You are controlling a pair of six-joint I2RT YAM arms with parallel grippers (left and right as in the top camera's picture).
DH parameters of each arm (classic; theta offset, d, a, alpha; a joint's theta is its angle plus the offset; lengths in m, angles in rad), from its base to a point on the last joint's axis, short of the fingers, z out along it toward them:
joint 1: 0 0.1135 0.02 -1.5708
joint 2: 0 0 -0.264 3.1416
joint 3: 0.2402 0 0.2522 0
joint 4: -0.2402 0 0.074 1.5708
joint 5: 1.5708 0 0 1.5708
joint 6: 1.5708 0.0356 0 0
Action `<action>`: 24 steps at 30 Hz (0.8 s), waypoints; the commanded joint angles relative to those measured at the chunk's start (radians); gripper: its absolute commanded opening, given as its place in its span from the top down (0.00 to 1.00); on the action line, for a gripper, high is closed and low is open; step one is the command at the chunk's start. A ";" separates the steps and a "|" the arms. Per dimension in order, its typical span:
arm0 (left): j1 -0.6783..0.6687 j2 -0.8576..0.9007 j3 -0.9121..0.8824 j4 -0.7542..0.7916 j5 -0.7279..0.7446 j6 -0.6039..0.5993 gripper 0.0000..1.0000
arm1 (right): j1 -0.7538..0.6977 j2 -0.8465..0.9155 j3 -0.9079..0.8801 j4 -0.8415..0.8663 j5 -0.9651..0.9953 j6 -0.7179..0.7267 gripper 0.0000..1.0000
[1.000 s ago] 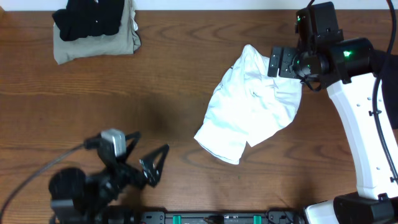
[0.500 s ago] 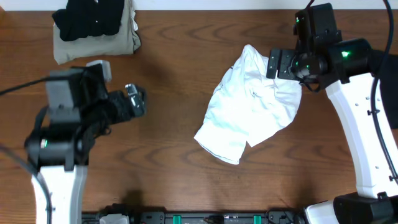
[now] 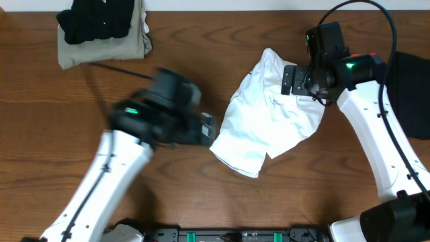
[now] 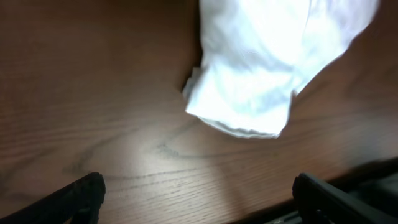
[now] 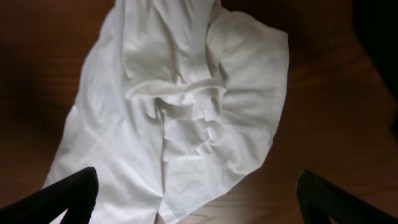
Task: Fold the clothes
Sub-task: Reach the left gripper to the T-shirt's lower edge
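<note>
Gaping empty: left end effector [image 4: 199, 194], right end effector [image 5: 199, 191]. One white shirt [image 3: 269, 121]; one black garment [image 3: 97, 20] tops one khaki garment [image 3: 101, 52].

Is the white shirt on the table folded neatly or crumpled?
Crumpled, not folded: the white shirt lies in an irregular, wrinkled heap on the table, cloth bunched at its middle.

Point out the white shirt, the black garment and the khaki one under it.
white shirt [image 3: 265, 128], overhead view, middle of its body.
black garment [image 3: 101, 19], overhead view, its top face.
khaki garment [image 3: 87, 55], overhead view, exposed lower strip.
</note>
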 commanded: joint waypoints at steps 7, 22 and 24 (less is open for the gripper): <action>-0.362 0.162 -0.002 0.135 -0.328 -0.290 0.02 | -0.130 0.003 -0.008 0.004 -0.008 0.059 0.01; -0.404 0.472 -0.002 0.227 -0.259 -0.288 0.02 | -0.225 0.003 -0.011 -0.032 -0.032 0.058 0.01; -0.404 0.472 -0.002 0.247 -0.259 -0.288 0.02 | -0.225 0.003 -0.011 -0.031 -0.032 0.058 0.01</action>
